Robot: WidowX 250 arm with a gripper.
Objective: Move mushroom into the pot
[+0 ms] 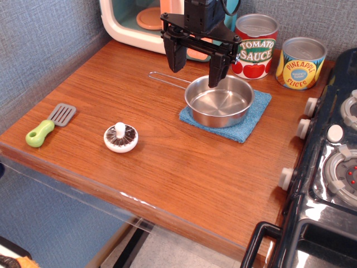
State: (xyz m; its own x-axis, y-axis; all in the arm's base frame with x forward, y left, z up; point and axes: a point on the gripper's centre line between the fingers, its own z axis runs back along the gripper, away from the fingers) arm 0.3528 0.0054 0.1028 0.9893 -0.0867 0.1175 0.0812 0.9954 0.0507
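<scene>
The mushroom (121, 137) lies gills up on the wooden table at the front left, its white knob stem pointing up. The pot (220, 101) is a shallow shiny steel pan sitting on a blue cloth (252, 120), its thin wire handle pointing left. My gripper (196, 68) hangs open and empty above the pot's left rear rim, far to the right and behind the mushroom. Its two black fingers (174, 54) point down, wide apart.
A green-handled grey spatula (49, 125) lies at the left edge. A tomato sauce can (255, 46) and a pineapple can (301, 63) stand at the back right. A toy oven (142, 22) is at the back. A black stove (332, 162) borders the right.
</scene>
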